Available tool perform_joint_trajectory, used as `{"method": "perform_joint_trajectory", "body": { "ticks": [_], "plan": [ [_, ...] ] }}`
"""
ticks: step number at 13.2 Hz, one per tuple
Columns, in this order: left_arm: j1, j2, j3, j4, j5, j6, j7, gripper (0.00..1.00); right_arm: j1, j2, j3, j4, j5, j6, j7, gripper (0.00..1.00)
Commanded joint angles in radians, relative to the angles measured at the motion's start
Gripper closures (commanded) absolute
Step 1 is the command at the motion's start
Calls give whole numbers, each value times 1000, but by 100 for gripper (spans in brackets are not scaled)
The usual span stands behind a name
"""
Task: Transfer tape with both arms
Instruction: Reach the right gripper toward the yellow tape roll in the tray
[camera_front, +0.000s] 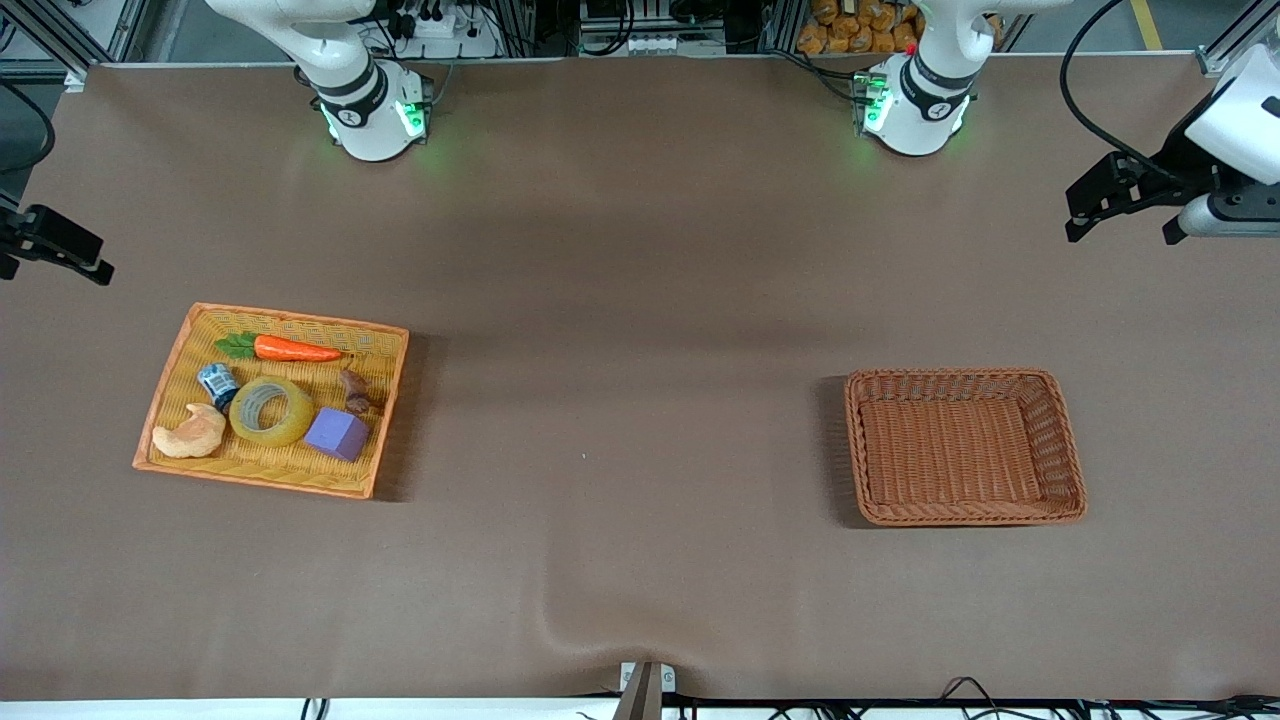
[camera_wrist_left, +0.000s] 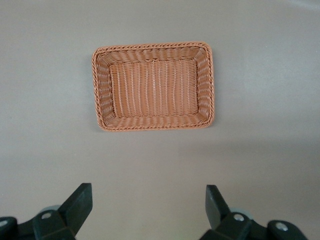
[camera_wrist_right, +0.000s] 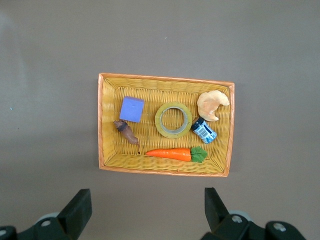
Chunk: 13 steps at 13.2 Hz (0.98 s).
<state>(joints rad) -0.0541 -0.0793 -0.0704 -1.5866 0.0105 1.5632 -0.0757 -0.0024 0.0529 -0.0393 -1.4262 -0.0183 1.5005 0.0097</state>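
The tape (camera_front: 300, 420), a yellowish ring with a grey-white core, lies flat in the yellow wicker tray (camera_front: 300, 320) toward the right arm's end of the table. It sits between a purple cube (camera_front: 337, 433) and a croissant (camera_front: 190, 432). In the right wrist view the tape (camera_wrist_right: 159, 120) shows in the tray (camera_wrist_right: 165, 78). My right gripper (camera_front: 50, 265) hangs open and empty, high over the table at the right arm's end, apart from the tray; it also shows in its wrist view (camera_wrist_right: 148, 207). My left gripper (camera_front: 1120, 232) hangs open and empty, high over the left arm's end; it also shows in its wrist view (camera_wrist_left: 149, 205).
The tray also holds a carrot (camera_front: 295, 349), a small blue-and-white cylinder (camera_front: 217, 385) and a small brown piece (camera_front: 355, 390). A brown wicker basket (camera_front: 960, 375) with nothing in it stands toward the left arm's end and shows in the left wrist view (camera_wrist_left: 152, 46).
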Motion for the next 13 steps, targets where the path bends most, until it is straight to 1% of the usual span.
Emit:
{"method": "perform_joint_trajectory", "body": {
  "ticks": [1,3,7,11,13],
  "plan": [
    [-3,-13,-3,2,17,-12,17,0,10,-22,1,-25,-8,0,7,0],
    [-1,-11,-8,4,8,-12,16,0,12,-10,1,-78,-8,50,3,0],
    [0,-10,-6,2,5,-12,42,0,12,2,-1,-258,-9,259,-33,0],
    [-1,-11,-8,-4,5,-12,63,0,10,131,-1,-397,-9,433,-33,0],
    [-1,-10,-8,-7,5,-12,65,0,-16,204,-1,-459,-9,559,-36,0]
  ]
}}
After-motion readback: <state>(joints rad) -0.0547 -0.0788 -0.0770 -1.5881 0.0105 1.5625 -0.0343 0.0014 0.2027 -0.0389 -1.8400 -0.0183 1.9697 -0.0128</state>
